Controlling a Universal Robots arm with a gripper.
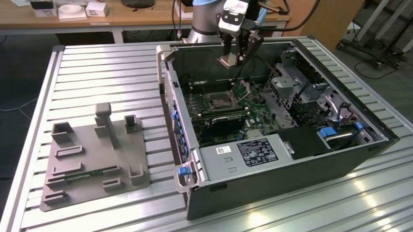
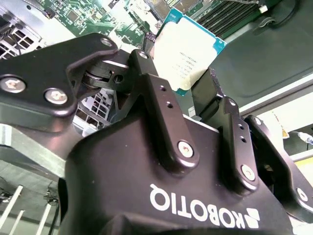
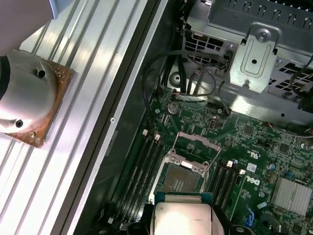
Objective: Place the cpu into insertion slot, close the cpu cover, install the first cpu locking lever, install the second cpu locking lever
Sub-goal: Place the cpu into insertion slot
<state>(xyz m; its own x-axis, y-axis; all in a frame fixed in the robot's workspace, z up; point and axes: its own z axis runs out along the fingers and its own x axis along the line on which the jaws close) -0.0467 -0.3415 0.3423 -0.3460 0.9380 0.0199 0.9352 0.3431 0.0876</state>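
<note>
My gripper (image 1: 232,57) is shut on the cpu (image 1: 228,60), a flat square chip with a silver-grey top, and holds it by its edges above the open computer case. In the second wrist view the cpu (image 2: 188,54) sits between the two black fingers (image 2: 155,93). The insertion slot (image 1: 218,101) lies on the green motherboard below and a little nearer the camera than the chip. In the first wrist view the insertion slot (image 3: 180,178) is uncovered and dark, just beyond the held cpu (image 3: 182,218). The cpu cover (image 3: 195,144) stands swung up at the slot's far edge.
Long black memory slots (image 3: 139,166) flank the socket. A grey box with a white label (image 1: 248,152) and a metal drive cage (image 1: 303,87) fill the case's other parts. A grey fixture plate (image 1: 90,164) rests on the slatted table at the exterior view's left.
</note>
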